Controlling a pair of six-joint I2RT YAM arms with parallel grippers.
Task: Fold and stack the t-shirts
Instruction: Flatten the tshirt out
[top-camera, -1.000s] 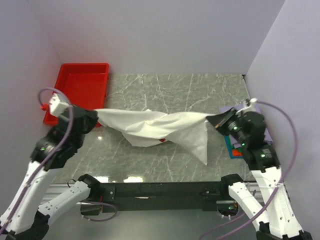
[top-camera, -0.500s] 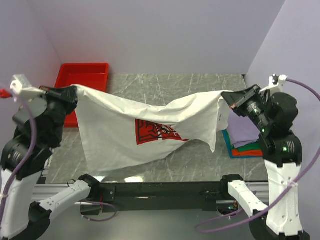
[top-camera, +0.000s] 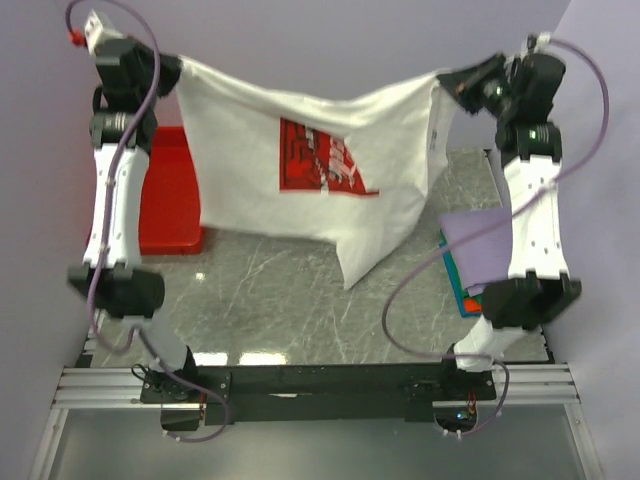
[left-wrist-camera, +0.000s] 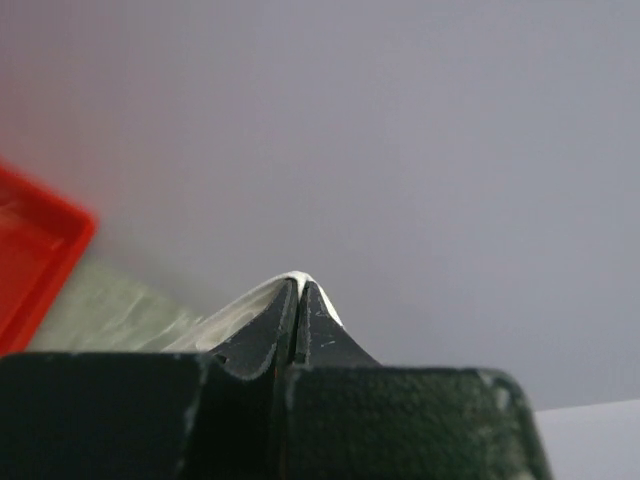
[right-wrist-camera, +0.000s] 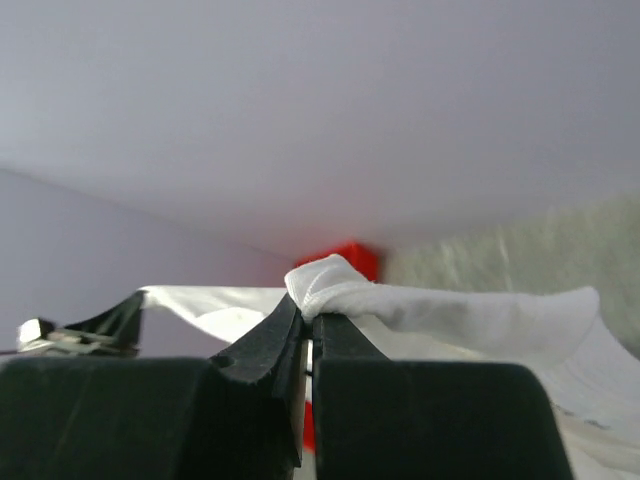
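Left gripper (top-camera: 170, 66) and right gripper (top-camera: 446, 79), arms stretched high, each pinch a corner of the white t-shirt (top-camera: 250, 180) hanging between them.

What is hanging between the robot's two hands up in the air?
The white t-shirt with red print, stretched from the left fingers to the right fingers. The top view shows it best.
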